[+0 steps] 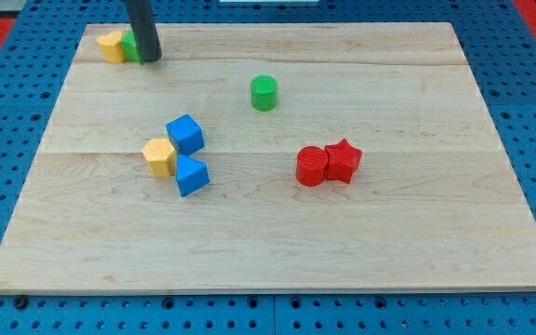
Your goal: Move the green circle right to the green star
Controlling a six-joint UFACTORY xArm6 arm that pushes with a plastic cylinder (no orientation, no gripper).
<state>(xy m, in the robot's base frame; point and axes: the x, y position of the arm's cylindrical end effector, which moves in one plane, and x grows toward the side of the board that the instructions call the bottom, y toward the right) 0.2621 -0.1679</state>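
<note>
At the view's top left, a yellow block [110, 46] lies on the surface [408, 223], touching the green star [129, 46], which is half hidden by the rod. My tip [151, 59] is set just at the star's right side. No jaws are fitted, so no open or closed state can be told.

Lower down, a yellow hexagon [159, 155], a blue cube [185, 133] and a blue wedge [192, 175] are clustered together.

The green circle [263, 93] is placed right of the star, well apart from it. It stands upright as a short cylinder; its axis is vertical and no facing direction can be made out.

A red cylinder [312, 166] and red star [343, 160] are touching, further right.

Risk is judged thus: the star could be knocked away when my tip is drawn off, and the round circle could slip sideways under an off-centre push.
</note>
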